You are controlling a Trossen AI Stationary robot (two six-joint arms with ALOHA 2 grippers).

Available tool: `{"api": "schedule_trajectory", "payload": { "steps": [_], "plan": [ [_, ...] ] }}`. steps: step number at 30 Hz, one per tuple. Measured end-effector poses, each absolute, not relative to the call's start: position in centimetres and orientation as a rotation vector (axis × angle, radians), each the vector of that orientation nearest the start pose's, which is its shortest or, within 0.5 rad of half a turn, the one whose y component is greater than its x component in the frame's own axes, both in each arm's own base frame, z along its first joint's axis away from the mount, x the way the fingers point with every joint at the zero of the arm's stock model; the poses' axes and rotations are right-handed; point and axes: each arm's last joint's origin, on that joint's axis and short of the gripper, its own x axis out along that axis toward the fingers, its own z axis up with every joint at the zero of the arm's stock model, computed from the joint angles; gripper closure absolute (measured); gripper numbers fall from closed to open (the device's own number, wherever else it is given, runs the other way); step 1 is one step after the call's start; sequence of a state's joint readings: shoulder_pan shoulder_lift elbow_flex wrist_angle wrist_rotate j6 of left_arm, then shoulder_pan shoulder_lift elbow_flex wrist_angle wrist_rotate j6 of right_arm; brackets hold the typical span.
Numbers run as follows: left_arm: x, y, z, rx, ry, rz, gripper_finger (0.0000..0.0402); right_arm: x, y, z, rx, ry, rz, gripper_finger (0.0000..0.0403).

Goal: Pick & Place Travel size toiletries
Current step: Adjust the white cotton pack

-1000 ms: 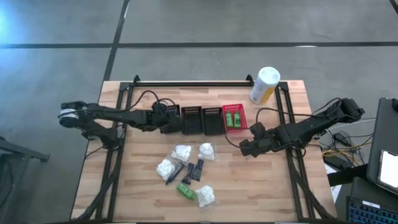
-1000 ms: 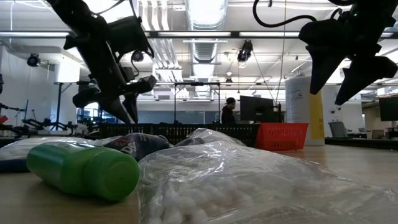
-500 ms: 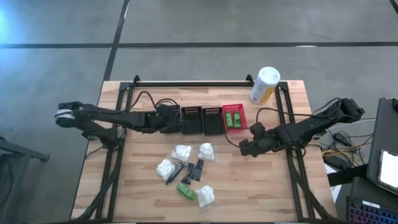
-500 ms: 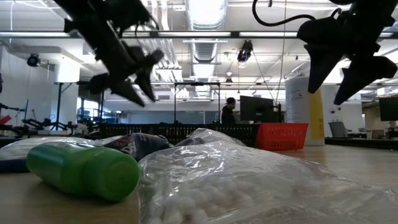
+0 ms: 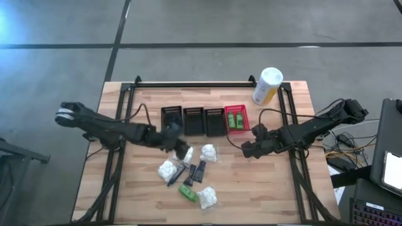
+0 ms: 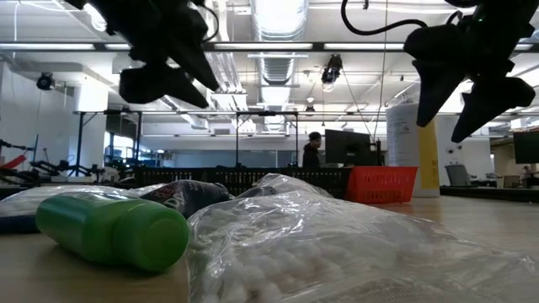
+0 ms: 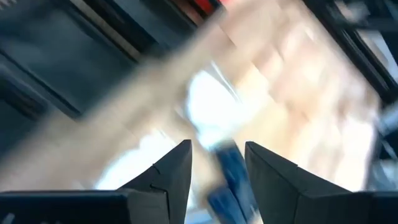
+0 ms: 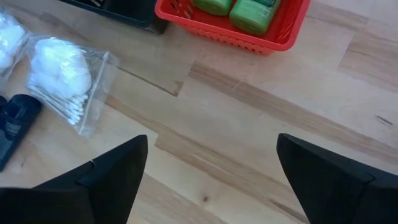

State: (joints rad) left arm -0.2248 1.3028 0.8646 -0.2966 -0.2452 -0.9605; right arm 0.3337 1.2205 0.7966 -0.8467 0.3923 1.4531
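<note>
Left end effector (image 5: 178,140), fingers parted and empty, hangs over the wooden surface (image 5: 264,188) just beside the toiletries (image 5: 188,171), while the right end effector (image 5: 250,149) waits open; a person (image 6: 312,150) stands in the room beyond.

White-and-yellow canister (image 5: 267,86) beside red basket (image 5: 237,128); three black baskets (image 5: 193,120) alongside.

Even bright lighting, left wrist view blurred
</note>
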Motion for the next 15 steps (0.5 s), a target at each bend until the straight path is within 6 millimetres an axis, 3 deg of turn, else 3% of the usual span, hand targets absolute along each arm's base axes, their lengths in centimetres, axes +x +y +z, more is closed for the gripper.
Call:
{"api": "schedule_trajectory", "payload": {
  "steps": [8,15],
  "plan": [
    [24.6,-11.4,24.3,-0.726,0.718,0.153,0.0248,19.7,5.7,21.4,0.788,0.891,-0.828,0.0067],
    [24.6,-16.3,22.3,-0.693,0.753,0.050,0.0249,19.6,5.6,21.2,0.742,0.911,-0.808,0.0074]
  ]
}}
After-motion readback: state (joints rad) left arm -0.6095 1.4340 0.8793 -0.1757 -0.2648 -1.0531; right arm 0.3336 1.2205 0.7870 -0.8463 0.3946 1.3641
